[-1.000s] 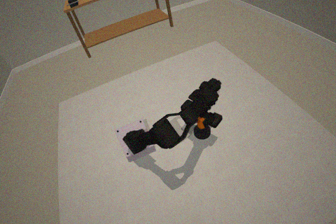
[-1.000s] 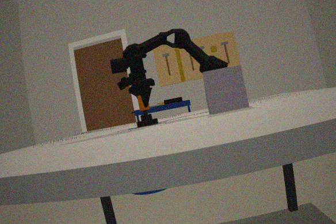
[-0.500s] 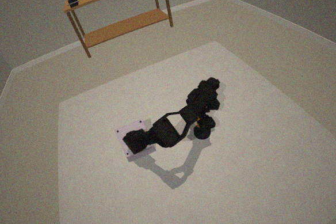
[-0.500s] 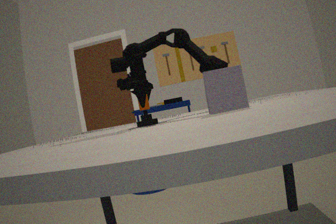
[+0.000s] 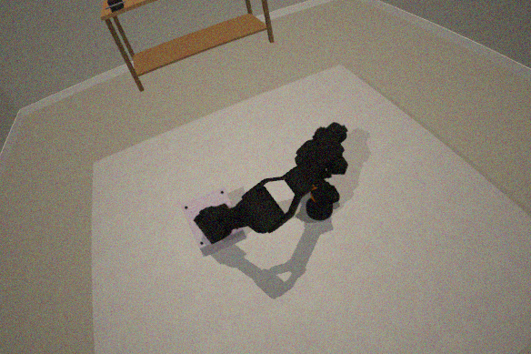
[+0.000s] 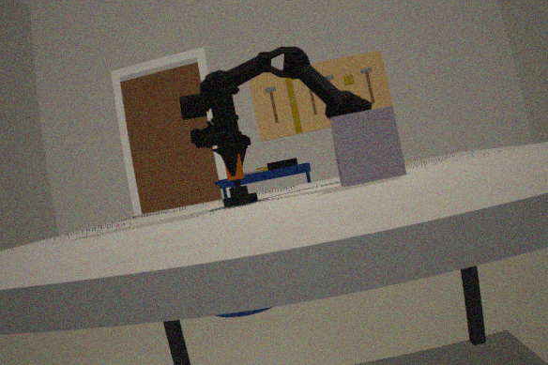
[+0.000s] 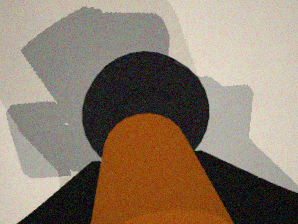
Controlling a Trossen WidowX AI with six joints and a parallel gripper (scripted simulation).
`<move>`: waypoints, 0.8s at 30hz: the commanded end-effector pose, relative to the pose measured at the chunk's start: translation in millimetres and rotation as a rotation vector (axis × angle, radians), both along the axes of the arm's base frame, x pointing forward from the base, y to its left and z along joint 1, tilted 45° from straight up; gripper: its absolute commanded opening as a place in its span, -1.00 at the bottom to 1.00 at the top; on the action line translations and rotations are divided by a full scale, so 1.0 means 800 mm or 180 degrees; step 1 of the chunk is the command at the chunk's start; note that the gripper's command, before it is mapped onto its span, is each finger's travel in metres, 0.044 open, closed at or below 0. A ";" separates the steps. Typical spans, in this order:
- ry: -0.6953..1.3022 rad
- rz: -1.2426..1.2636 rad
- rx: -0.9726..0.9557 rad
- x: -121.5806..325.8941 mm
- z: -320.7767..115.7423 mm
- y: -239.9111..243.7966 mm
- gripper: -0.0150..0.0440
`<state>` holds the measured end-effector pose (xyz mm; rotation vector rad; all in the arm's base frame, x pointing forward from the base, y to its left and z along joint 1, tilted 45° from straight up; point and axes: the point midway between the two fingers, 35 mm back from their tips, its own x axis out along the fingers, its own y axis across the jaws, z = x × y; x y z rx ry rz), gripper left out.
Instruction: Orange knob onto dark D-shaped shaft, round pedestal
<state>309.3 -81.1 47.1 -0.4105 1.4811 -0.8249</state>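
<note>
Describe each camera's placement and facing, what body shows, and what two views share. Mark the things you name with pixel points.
Top: high above, facing obliquely down; whole arm, white table (image 5: 182, 297), wooden shelf behind.
Exterior: near table height, facing across; whole arm, door, tool board.
Wrist: on the arm, facing down past the pincer (image 6: 236, 172) (image 7: 55, 207) at the round pedestal (image 6: 240, 198) (image 7: 145, 82) (image 5: 319, 211).
Top and exterior share the arm's mount (image 5: 193, 210) (image 6: 368, 146).

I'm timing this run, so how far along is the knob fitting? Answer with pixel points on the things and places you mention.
Done: the orange knob (image 5: 313, 198) (image 6: 235, 174) (image 7: 150, 170) is picked up and brought over the round pedestal (image 5: 319, 210) (image 6: 240, 198) (image 7: 145, 80). In hand: the claw (image 6: 235, 172) grips it, with a gap above the pedestal. Left: lining up the flats, which I can't judge here, pushing it fully down, letting go.
</note>
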 end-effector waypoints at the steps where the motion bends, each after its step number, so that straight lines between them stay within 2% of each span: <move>1: -0.0021 -0.0003 -0.0003 0.001 0.003 -0.001 -0.49; 24: -0.0021 -0.0003 -0.0003 0.002 0.006 -0.006 -0.49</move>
